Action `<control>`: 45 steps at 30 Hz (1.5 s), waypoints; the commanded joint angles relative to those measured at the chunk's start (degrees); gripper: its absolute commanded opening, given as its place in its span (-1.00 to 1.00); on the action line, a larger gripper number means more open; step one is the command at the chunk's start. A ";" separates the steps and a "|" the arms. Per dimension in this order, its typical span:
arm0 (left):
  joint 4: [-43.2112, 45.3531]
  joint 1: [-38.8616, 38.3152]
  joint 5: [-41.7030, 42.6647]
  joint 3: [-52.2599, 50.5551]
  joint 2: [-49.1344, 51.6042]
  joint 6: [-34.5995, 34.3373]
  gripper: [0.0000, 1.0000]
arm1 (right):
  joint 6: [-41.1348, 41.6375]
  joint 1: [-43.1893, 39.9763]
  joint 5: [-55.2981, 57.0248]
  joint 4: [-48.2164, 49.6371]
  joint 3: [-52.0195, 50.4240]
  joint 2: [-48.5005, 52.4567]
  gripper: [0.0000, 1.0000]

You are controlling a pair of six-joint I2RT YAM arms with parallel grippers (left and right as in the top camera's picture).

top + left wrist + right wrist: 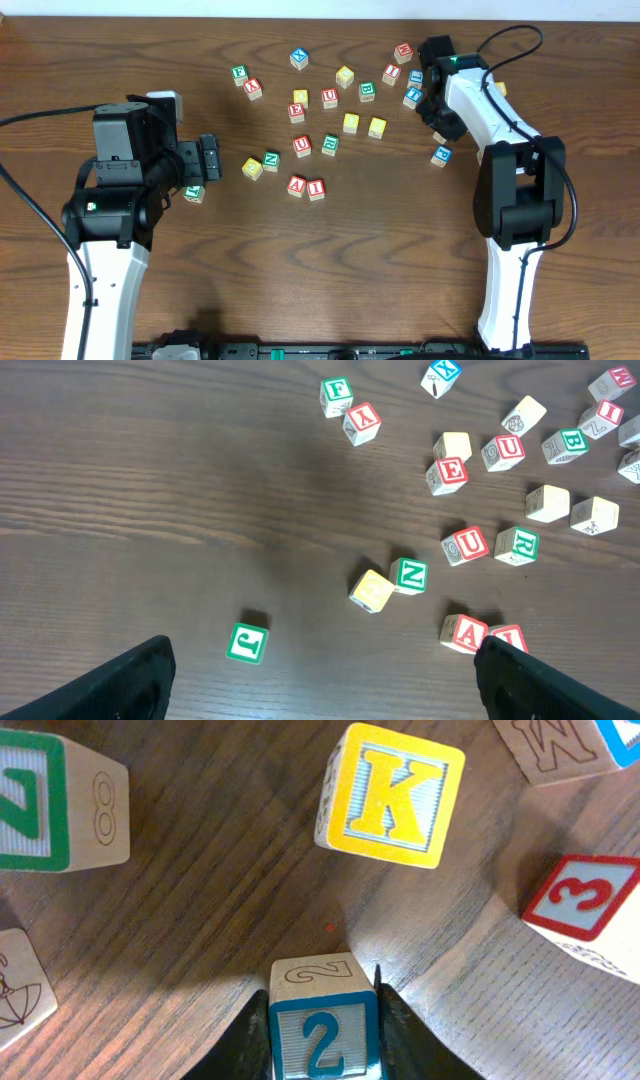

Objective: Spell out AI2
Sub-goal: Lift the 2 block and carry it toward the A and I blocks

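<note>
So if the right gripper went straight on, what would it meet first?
Probably the yellow K cube, slightly right of dead ahead; only bare table lies between it and the blue 2 cube held in the right gripper. Depth is unclear.

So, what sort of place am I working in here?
Probably a lab-style tabletop robot station: a wood-grain table, a left arm and right arm at its near edge, and loose alphabet cubes scattered between them.

Overhead view: fixed above the bench (330,260), looking straight down on the whole work area. Left wrist view: raised and angled forward over the bench. It shares the A cube (463,632) and its neighbours with the overhead view. Right wrist view: very close to the surface, with the 2 cube (323,1038) filling the gap in the right pincer (323,1002).
</note>
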 commanded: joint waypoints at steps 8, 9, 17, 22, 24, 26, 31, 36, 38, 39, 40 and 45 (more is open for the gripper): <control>0.00 0.24 0.33 1.55 -0.20 0.13 0.89 | 0.24 0.15 1.14 -0.04 -0.42 1.09 -0.63; 0.00 0.24 0.33 1.55 -0.20 0.13 0.89 | 0.24 0.15 1.14 -0.04 -0.42 1.09 -0.64; 0.00 0.24 0.33 1.55 -0.20 0.13 0.89 | -2.32 0.15 0.74 0.33 -0.39 1.05 -0.63; 0.00 0.24 0.33 1.55 -0.20 0.13 0.89 | -2.58 0.15 0.63 0.15 -0.24 0.85 -0.66; 0.00 0.24 0.33 1.55 -0.20 0.13 0.89 | -3.65 0.15 0.33 0.04 0.42 0.68 -0.69; 0.00 0.22 0.33 1.55 -0.20 0.13 0.89 | -4.46 0.15 0.22 -0.28 1.25 0.48 -0.70; 0.00 0.22 0.33 1.55 -0.20 0.13 0.89 | -6.21 0.17 0.22 -0.98 3.30 -0.24 -0.70; 0.00 0.24 0.33 1.55 -0.20 0.13 0.89 | -9.70 0.76 0.24 -2.69 6.45 -0.33 -0.73; 0.00 0.24 0.33 1.55 -0.20 0.13 0.89 | -11.28 1.16 0.24 -2.95 7.48 -0.33 -0.73; 0.00 0.24 0.33 1.55 -0.20 0.13 0.89 | -12.74 1.55 0.24 -3.04 8.20 -0.33 -0.72; 0.00 0.24 0.33 1.55 -0.20 0.13 0.89 | -14.01 1.97 0.24 -3.15 8.90 -0.33 -0.72; 0.00 0.24 0.33 1.55 -0.20 0.13 0.89 | -19.58 4.94 0.24 -3.34 11.89 -0.33 -0.71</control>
